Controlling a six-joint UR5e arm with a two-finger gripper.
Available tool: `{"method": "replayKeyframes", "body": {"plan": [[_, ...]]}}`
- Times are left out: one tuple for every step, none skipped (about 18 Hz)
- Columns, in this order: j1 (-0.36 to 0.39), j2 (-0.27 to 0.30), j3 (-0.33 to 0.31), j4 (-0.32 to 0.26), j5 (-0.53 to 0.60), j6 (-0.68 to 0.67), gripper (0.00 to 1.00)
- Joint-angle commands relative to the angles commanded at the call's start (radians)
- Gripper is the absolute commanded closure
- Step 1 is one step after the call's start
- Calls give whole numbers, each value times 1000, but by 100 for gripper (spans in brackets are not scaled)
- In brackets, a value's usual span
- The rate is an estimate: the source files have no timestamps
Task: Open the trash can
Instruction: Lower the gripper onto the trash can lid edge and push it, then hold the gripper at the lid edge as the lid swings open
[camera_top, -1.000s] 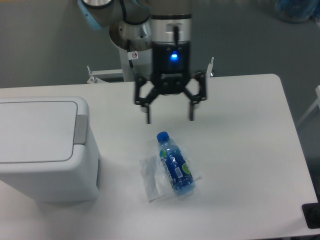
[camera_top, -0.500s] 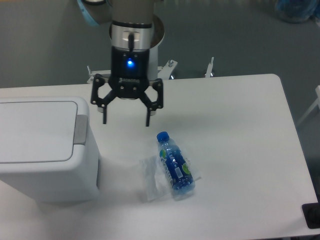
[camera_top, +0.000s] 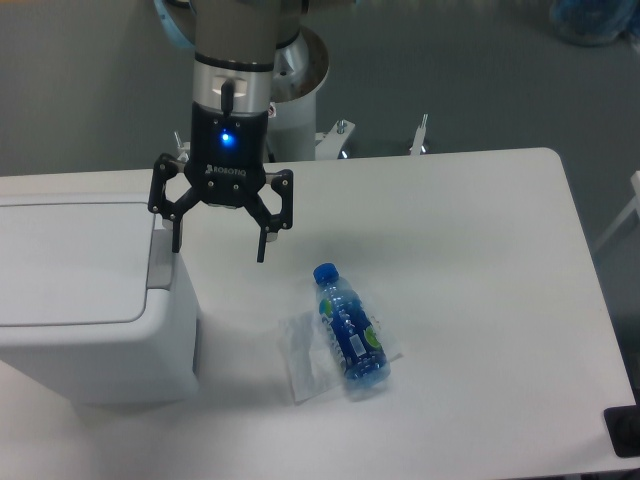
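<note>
The trash can (camera_top: 80, 300) is a big white boxy bin at the left of the table, its flat lid down and a grey push strip (camera_top: 160, 262) along the lid's right edge. My gripper (camera_top: 219, 252) hangs open, pointing down, just right of that strip. One fingertip is over the bin's right edge; the other is over bare table. Nothing is between the fingers.
A blue water bottle (camera_top: 349, 327) lies on a clear plastic wrapper (camera_top: 305, 357) in the middle of the white table (camera_top: 480, 280). A dark object (camera_top: 624, 430) sits at the table's lower right corner.
The gripper has travelled left across the table, from above the bottle's far side to the bin's right edge, staying open. The bottle and the bin have not moved.
</note>
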Motion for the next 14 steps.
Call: {"method": "replayKeyframes", "body": {"plan": [[0, -2, 3, 0, 0, -2, 0], [-2, -3, 0, 0, 0, 0, 0], [-2, -6, -2, 0, 0, -2, 0], [-5, -11, -2, 0, 0, 2, 0], [-6, -14, 0, 2, 0, 3, 0], [-9, -18, 0, 2, 0, 3, 0], [-9, -21, 0, 2, 0, 5, 0], [-9, -22, 0, 2, 0, 5, 0], [-9, -22, -2, 2, 0, 5, 0], [-11, -22, -2, 2, 0, 3, 0], [-11, -23, -2, 2, 0, 5, 0], [-11, -23, -2, 2, 0, 3, 0], [-11, -22, -3, 2, 0, 3, 0], [-11, -23, -3, 2, 0, 3, 0]]}}
